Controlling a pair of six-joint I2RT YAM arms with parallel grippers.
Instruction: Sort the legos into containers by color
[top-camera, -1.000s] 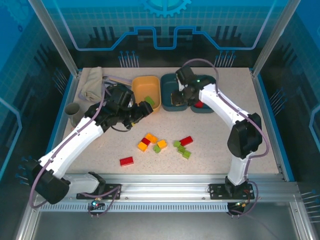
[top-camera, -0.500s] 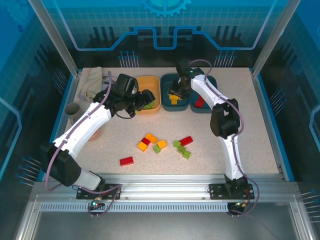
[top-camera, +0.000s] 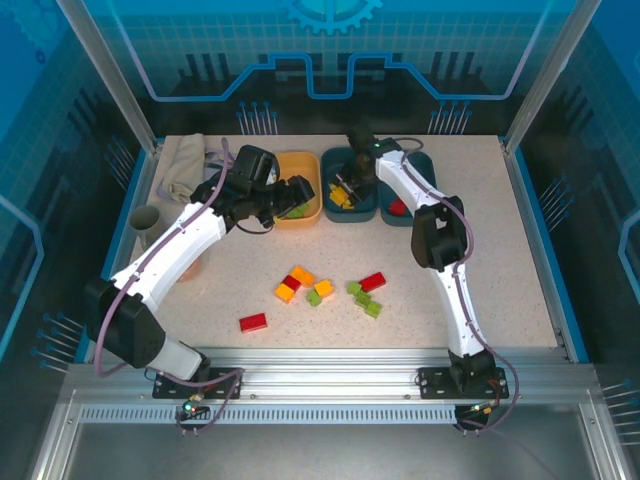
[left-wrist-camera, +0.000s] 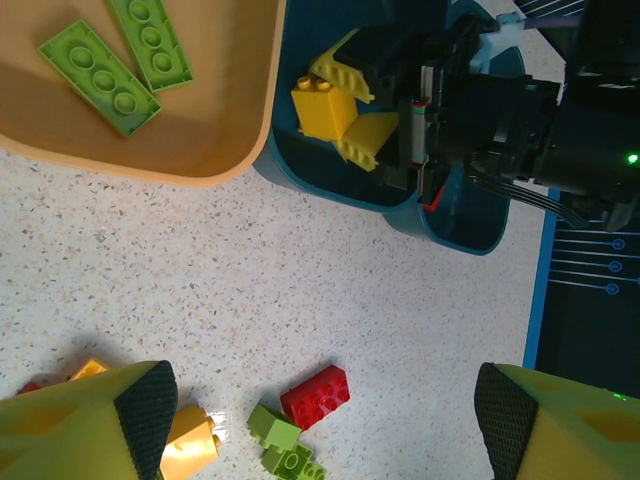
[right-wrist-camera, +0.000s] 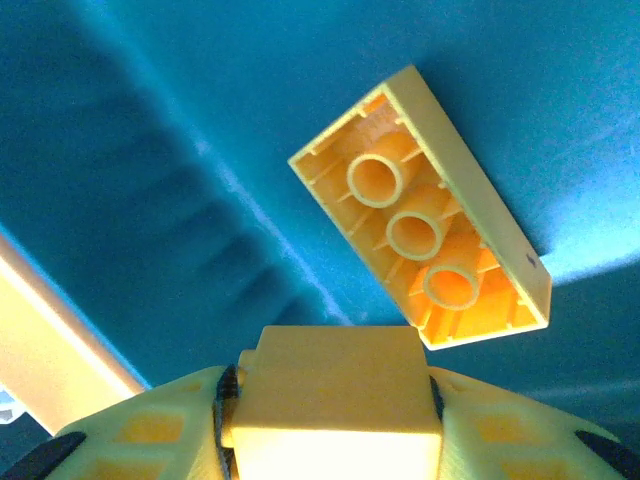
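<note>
Speckled table (top-camera: 510, 260) underneath, with both arms reaching toward 12 o'clock. From 7 o'clock, left arm (top-camera: 170, 250), bent over toward the tubs; from 5 o'clock, right arm (top-camera: 455, 290), running up to the far edge. Along that edge, three tubs in a row: yellow tub (top-camera: 283, 163) near 12 o'clock, teal middle tub (top-camera: 330, 170) just beside it at its 3 o'clock, teal right tub (left-wrist-camera: 460, 225) next along. At 10 o'clock, crumpled cloth (top-camera: 183, 165); at 9 o'clock, grey cup (top-camera: 147, 220). Over the yellow tub's 3 o'clock rim, left gripper (top-camera: 298, 192): hovers with fingers spread wide. Low inside the middle tub, right gripper (top-camera: 347, 187): pinches a yellow brick (right-wrist-camera: 330, 385) between its fingers. Just beyond that, on the teal floor, second yellow brick (right-wrist-camera: 425, 250), hollow side up. In the yellow tub, two green plates (left-wrist-camera: 98, 78), flat and side by side. In the right tub, one red brick (top-camera: 398, 208). Mid-table, loose legos (top-camera: 303, 277) in orange, red and green, clustered; off at their 7 o'clock, lone red brick (top-camera: 253, 322).
</note>
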